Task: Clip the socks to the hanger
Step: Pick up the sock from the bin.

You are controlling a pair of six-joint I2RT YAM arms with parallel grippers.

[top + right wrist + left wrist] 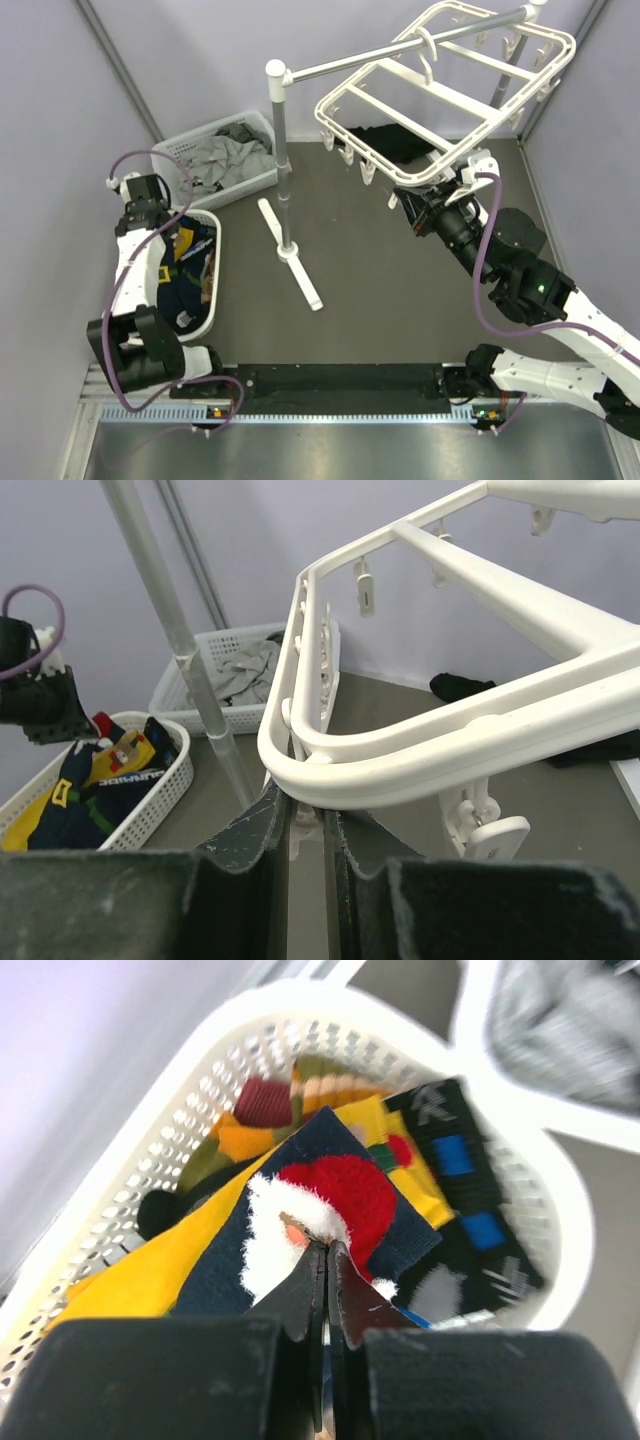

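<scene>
Shut left jaws pinch Santa sock [350, 1195]; lettering on another sock [122, 778] illegible.

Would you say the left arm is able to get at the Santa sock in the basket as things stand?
Apparently yes: the left end effector is shut on the Santa sock, which lies on top, uncovered.

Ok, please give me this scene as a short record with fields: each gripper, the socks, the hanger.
left gripper: shut, pinching the navy Santa sock
socks: piled in the oval white basket, none clipped yet
right gripper: shut on the white hanger at its near rim
hanger: hooked on the grey pole rack
other: grey cloths in the rectangular basket
</scene>
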